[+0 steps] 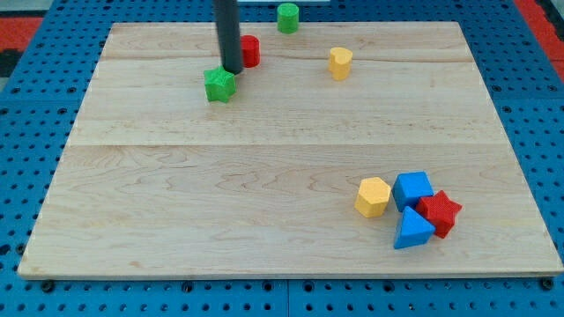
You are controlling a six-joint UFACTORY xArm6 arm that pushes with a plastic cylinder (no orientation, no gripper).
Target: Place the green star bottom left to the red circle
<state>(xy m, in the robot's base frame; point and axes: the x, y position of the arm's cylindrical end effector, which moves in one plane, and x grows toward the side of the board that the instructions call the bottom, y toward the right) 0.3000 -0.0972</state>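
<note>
Green star (219,84) touching my tip (232,70), seemingly; red circle (250,51) behind.

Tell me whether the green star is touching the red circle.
Cannot tell. In the camera view my tip stands between the green star and the red circle, hiding where they would meet.

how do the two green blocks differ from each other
The green star block has a pointed, star-shaped outline; the green round block looks like a smooth cylinder. The star lies on the wooden board right beside my tip and near the red circle block; the cylinder sits alone at the board's top edge. Both are the same bright green.
</note>
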